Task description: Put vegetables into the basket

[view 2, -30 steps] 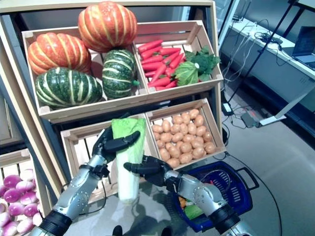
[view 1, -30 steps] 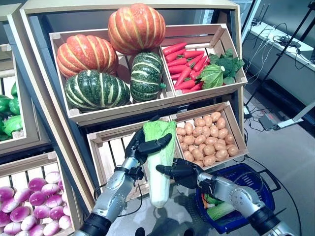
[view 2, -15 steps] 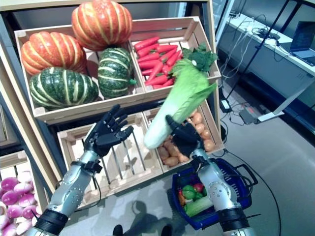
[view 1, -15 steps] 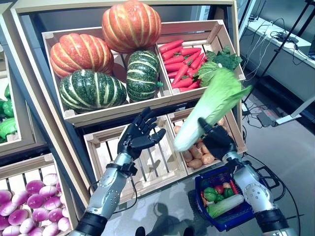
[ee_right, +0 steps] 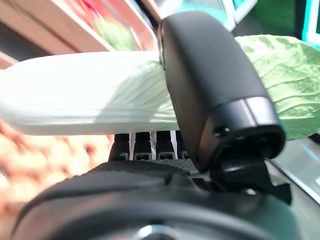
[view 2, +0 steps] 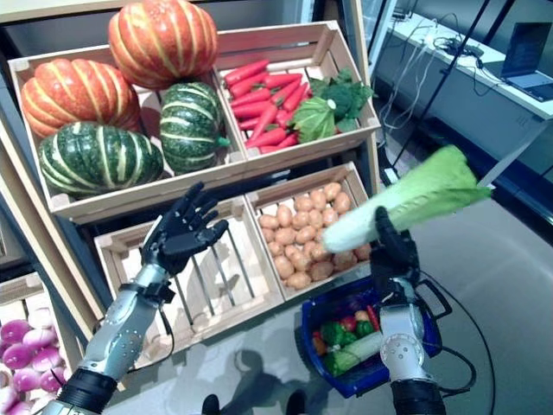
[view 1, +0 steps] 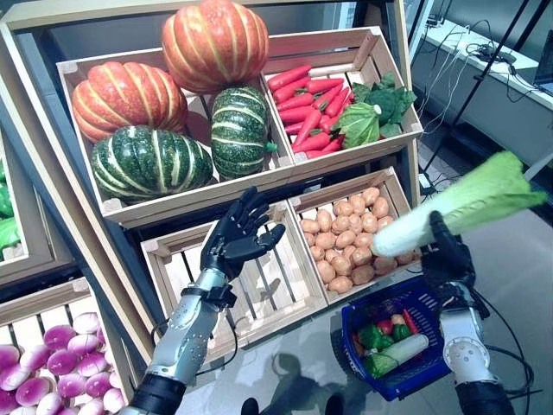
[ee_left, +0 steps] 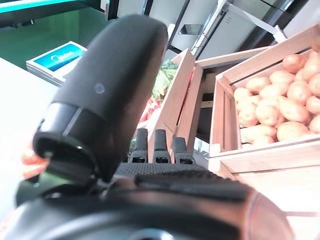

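Four wooden crates (view 1: pixel 259 285) on shelving, grey floor (view 1: pixel 518 259), blue basket (view 1: pixel 406 346).

Wooden crate shelving (view 1: pixel 216 194), grey floor (view 1: pixel 518 259), desk (view 1: pixel 484 73) behind

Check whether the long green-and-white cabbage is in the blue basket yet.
Not yet: the long green-and-white napa cabbage is held aloft in the right robot hand, above the blue plastic basket.
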